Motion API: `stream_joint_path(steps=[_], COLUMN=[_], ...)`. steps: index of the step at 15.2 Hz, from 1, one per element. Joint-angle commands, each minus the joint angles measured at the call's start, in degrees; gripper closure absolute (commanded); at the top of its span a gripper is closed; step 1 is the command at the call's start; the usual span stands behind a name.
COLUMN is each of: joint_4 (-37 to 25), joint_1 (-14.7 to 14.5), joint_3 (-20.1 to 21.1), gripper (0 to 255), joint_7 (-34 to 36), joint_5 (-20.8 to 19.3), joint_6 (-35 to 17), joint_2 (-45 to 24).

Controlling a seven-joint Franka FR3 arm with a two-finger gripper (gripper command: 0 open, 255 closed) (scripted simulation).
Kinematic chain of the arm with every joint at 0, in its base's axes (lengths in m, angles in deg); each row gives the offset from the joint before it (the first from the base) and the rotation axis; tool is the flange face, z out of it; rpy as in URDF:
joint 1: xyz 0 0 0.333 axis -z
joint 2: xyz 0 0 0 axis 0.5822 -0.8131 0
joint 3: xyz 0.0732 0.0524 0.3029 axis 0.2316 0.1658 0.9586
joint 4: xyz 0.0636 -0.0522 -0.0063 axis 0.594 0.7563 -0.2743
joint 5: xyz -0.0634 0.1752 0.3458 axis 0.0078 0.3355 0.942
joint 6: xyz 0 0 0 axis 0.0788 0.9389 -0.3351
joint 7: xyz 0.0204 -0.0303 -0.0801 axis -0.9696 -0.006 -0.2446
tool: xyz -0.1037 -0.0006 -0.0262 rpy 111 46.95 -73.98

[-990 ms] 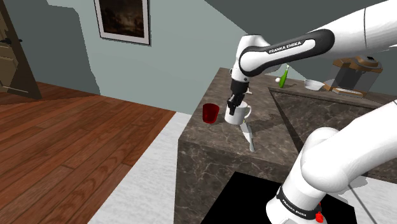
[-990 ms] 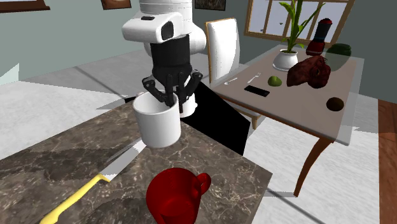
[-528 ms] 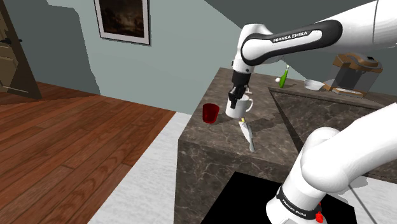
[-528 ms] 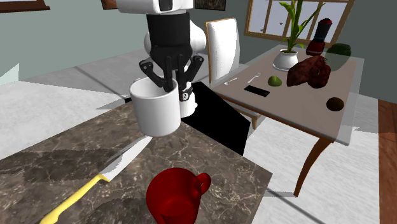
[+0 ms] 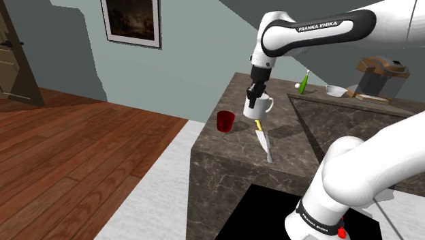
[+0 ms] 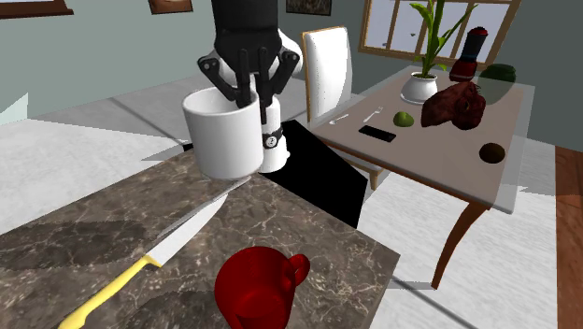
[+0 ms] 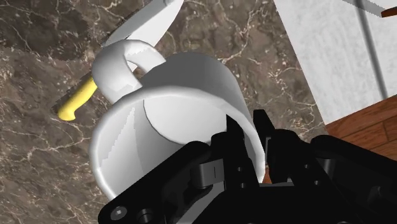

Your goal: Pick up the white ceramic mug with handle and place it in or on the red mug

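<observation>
The white mug (image 6: 224, 133) hangs in the air in the upper middle of the second exterior view, above the dark stone counter (image 6: 75, 238). The black gripper (image 6: 246, 89) is clamped on the mug's rim, with one finger inside the cup and one outside. The red mug (image 6: 257, 285) stands on the counter at the bottom middle, apart from the white one. A knife (image 6: 159, 250) with a yellow handle lies on the counter at the lower left.
</observation>
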Motion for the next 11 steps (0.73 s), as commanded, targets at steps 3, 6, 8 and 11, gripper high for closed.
stream_joint_path(steps=[3,6,8,11], joint_4=[-6.86,-13.74,-18.65,-27.55], joint_1=[-1.35,-2.45,-3.01,-3.60], joint_3=[-0.32,-0.73,-1.01,-1.44], gripper=[255,255,255,255], joint_7=[-0.22,-0.64,-1.03,-1.83], joint_5=[1.53,3.20,4.41,6.59], joint_6=[-0.03,0.02,0.44,1.83], joint_2=[-6.94,-13.87,-18.48,-26.23])
